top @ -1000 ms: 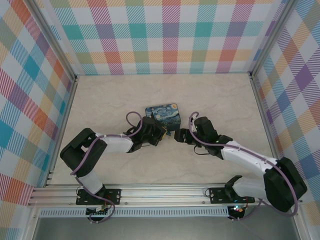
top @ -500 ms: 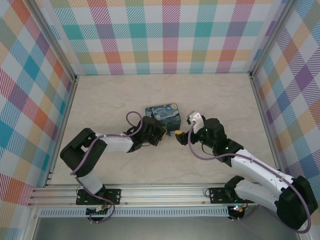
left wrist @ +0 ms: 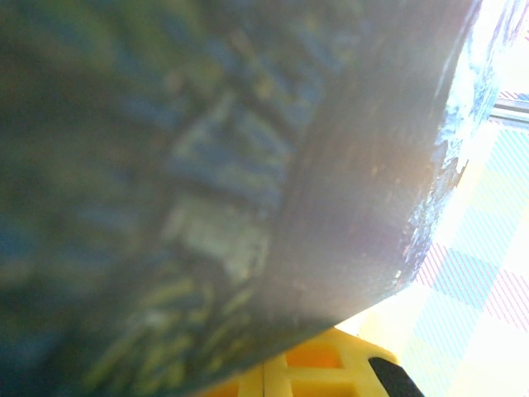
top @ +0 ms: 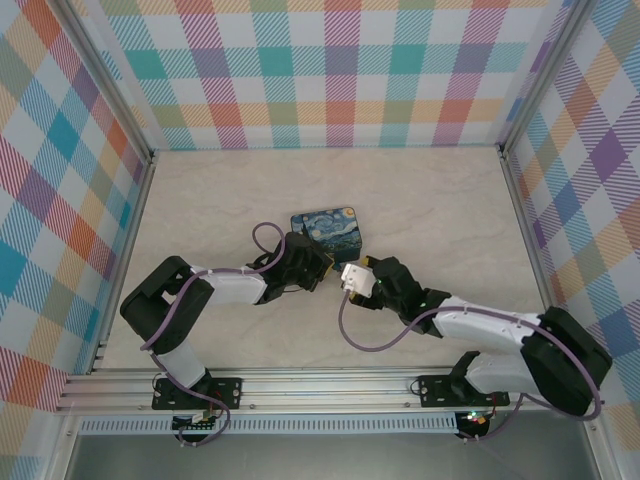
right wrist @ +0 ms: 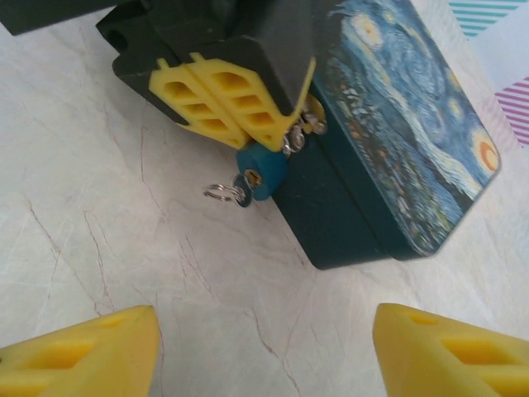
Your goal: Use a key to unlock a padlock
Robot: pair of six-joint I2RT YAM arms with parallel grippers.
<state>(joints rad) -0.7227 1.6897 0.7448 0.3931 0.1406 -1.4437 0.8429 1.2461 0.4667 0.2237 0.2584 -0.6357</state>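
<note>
Left gripper (right wrist: 281, 132) is sitting pinched shut by the tiny blue-teal padlock (right wrist: 260, 172); right gripper (right wrist: 264, 331), gaping empty, is risking knocking the thin grey key (right wrist: 227, 195) aside if closing off-centre.

- Tiny blue-teal padlock (right wrist: 263, 169): smooth body with a soft sheen, a brass-coloured keyhole face and a bright, thin metal shackle.
- Small silvery wire ring (right wrist: 220, 193): shiny metal.
- Rectangular box with a Starry Night print (right wrist: 405, 107): glossy printed lid, duller dark teal sides.
- Pale marble-patterned table top (right wrist: 107, 248): smooth, matt, finely veined.
- Yellow ribbed fingers (right wrist: 216, 98) of the left gripper (right wrist: 289, 134): matt plastic.
- Checked walls (top: 340, 70): flat, matt print.
</note>
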